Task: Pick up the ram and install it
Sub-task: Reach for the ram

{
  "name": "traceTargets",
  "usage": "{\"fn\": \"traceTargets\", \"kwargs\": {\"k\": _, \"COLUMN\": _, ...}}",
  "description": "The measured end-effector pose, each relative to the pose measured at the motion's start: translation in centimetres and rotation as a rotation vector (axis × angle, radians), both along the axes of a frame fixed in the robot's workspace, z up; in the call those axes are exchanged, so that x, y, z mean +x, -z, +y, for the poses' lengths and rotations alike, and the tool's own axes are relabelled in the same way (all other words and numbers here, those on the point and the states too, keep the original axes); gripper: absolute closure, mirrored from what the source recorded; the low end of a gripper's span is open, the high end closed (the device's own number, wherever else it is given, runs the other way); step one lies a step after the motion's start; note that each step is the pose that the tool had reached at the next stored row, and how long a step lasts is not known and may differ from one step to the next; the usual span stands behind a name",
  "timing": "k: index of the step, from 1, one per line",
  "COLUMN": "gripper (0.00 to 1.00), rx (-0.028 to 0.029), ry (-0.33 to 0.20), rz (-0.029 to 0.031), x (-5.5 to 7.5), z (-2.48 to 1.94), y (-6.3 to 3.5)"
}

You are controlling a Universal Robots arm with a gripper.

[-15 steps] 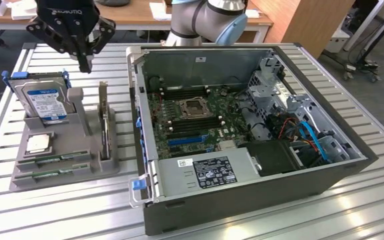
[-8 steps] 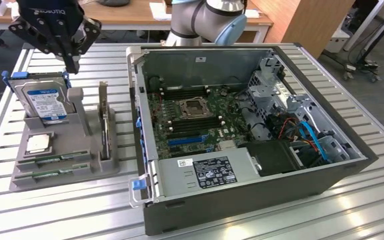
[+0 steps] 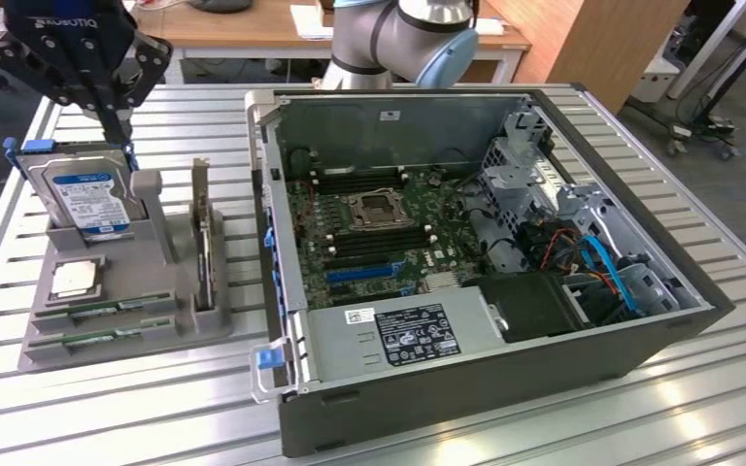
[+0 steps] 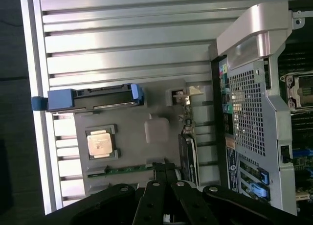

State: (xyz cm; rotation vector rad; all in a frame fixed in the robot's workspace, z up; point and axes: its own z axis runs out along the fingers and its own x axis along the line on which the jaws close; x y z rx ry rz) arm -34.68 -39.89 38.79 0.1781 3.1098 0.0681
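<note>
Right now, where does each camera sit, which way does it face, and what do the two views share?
Exterior view: off the arm, raised, looking down at the open computer case and parts holder; arm and shut pincer show.
Wrist view: on the wrist, looking down past the pincer onto the holder.
Shared: pincer, holder, hard drive, ram, case.

The robot arm (image 3: 406, 34) rises at the far side in the exterior view, showing a silver and blue joint. Its black end effector (image 3: 117, 124) hangs high at the exterior view's left, pointing downward, with both fingers (image 4: 164, 173) pressed together.
</note>
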Motion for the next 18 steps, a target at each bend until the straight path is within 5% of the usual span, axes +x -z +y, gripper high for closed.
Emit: {"fn": "traceTargets", "kwargs": {"k": 18, "gripper": 0.9, "rx": 0.0, "ry": 0.001, "rz": 0.0001, "x": -3.5, "z": -0.01, "y": 0.11}}
